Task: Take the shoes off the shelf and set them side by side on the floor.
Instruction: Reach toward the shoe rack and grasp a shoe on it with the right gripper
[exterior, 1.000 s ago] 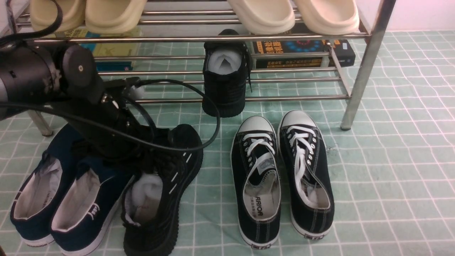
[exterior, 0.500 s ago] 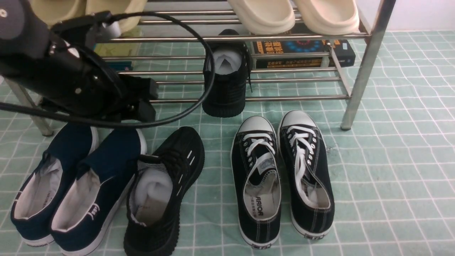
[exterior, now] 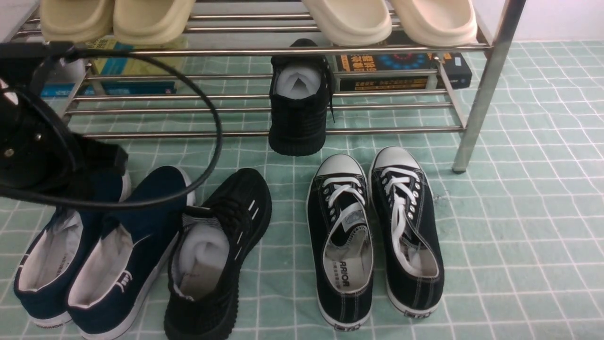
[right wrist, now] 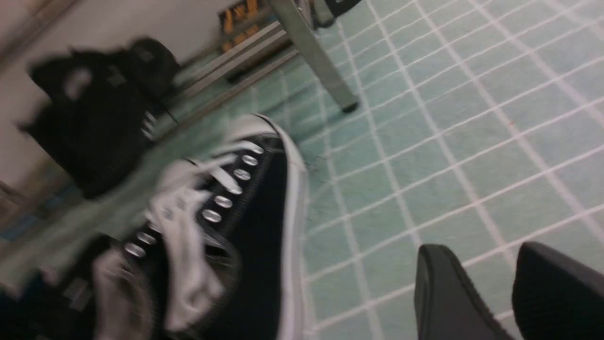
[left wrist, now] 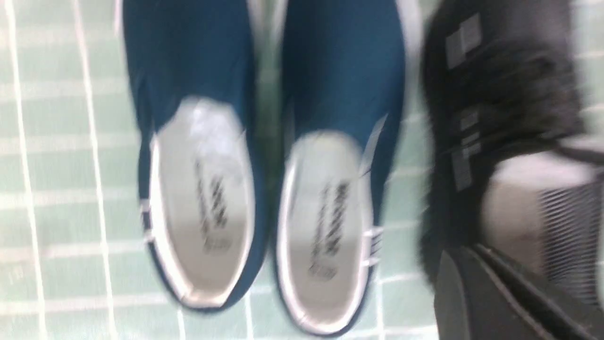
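One black knit shoe [exterior: 219,245] lies on the floor [exterior: 519,212] between the navy pair and the canvas pair, toe pointing at the shelf [exterior: 377,130]. It shows blurred in the left wrist view as well [left wrist: 500,94]. The other black knit shoe [exterior: 299,108] sits on the shelf's lowest bars with its heel hanging over the front bar; the right wrist view catches it too [right wrist: 94,118]. My left arm [exterior: 37,146] is pulled back at the left, and my left gripper [left wrist: 476,252] looks shut and empty. My right gripper [right wrist: 481,250] is open above bare floor.
Navy slip-ons [exterior: 89,255] lie at the left, touching the floor shoe. Black canvas sneakers with white laces [exterior: 373,231] lie in front of the shelf shoe. Cream slippers [exterior: 387,19] fill the upper tier and books [exterior: 401,71] the lower. A chrome leg [exterior: 476,108] stands at the right.
My left arm let go of the floor shoe, rose, and pulled back to the left. The shoe stays flat on the floor where it was set down.
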Controlling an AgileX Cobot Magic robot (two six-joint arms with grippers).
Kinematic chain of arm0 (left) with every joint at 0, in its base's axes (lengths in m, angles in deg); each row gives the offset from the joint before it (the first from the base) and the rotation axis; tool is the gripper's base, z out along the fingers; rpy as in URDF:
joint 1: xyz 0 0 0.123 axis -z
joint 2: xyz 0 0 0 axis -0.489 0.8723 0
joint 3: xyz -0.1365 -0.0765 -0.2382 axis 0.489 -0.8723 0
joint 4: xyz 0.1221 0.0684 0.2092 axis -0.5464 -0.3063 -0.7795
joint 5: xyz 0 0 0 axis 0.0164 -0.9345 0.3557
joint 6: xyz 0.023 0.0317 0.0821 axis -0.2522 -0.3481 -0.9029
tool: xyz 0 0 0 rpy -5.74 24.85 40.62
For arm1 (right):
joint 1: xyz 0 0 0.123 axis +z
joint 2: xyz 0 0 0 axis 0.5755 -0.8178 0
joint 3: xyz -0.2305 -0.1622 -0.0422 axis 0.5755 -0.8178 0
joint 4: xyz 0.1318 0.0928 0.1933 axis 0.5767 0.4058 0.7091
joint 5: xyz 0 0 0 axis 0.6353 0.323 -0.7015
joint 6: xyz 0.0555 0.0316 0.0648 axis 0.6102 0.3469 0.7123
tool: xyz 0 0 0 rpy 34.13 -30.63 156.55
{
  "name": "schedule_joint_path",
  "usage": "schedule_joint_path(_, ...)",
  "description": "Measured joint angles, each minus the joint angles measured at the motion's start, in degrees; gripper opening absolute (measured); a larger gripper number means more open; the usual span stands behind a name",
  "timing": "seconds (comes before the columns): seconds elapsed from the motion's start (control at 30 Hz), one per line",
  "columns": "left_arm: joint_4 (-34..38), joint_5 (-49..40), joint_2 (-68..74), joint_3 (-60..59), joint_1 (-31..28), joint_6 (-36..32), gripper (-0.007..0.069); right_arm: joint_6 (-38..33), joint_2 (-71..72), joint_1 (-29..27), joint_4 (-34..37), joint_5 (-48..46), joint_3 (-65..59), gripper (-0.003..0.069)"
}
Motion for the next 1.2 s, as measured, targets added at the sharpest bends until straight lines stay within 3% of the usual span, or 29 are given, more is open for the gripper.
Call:
schedule_joint_path(0.13,14.77,-0.95,3.11,-5.78,-6.5,-9.06,0.0015,3.82,0.0,0.0,11.53,0.49,0.0,0.024)
schedule_joint_path(0.27,23.88,0.75,5.15,-8.2,-5.62,-15.57,0.0025,2.42,0.0,0.0,16.53,0.49,0.0,0.024)
schedule_joint_path(0.33,24.5,2.7,5.76,-8.21,-3.85,-16.13,0.0046,0.17,0.0,0.0,17.29,0.32,0.0,0.024)
schedule_joint_path(0.43,21.31,7.01,6.33,-8.21,-0.28,-14.27,0.0111,-3.84,0.0,0.0,17.62,-1.67,1.78,0.024)
schedule_joint_path(0.53,14.0,11.56,7.29,-8.26,4.02,-8.72,0.0233,-7.77,0.0,0.0,17.56,-5.21,6.56,0.0221)
schedule_joint_path(0.57,13.53,11.77,7.36,-8.26,4.23,-8.37,0.0233,-7.98,0.0,0.0,17.46,-5.21,6.56,0.0221)
schedule_joint_path(0.63,8.34,14.1,8.47,-8.31,6.76,-3.94,0.0333,-10.74,0.0,0.0,16.03,-8.16,11.64,0.0181)
schedule_joint_path(0.8,5.71,15.74,12.09,-8.31,9.79,-1.16,0.0413,-11.96,-2.83,0.0,10.86,-12.93,20.32,0.0117)
schedule_joint_path(1.0,6.1,18.47,17.2,-8.31,11.28,-0.69,0.0399,-12.37,-9.31,0.0,3.79,-18.61,30.07,0.0099)
schedule_joint_path(1.1,6.1,20.57,19.87,-8.31,11.33,0.83,0.0304,-14.16,-13.19,0.0,0.55,-21.57,35.77,0.0099)
schedule_joint_path(1.13,5.83,20.75,20.33,-8.31,11.33,1.48,0.0242,-15.2,-14.31,0.0,-0.19,-22.58,37.45,0.0099)
schedule_joint_path(1.17,5.83,20.75,20.39,-8.31,11.33,1.48,0.0242,-15.34,-14.31,0.0,-0.19,-22.75,37.45,0.0099)
schedule_joint_path(1.2,5.25,21.35,20.48,-8.31,11.33,2.83,0.0156,-16.67,-16.03,0.0,-0.86,-24.13,39.95,0.0099)
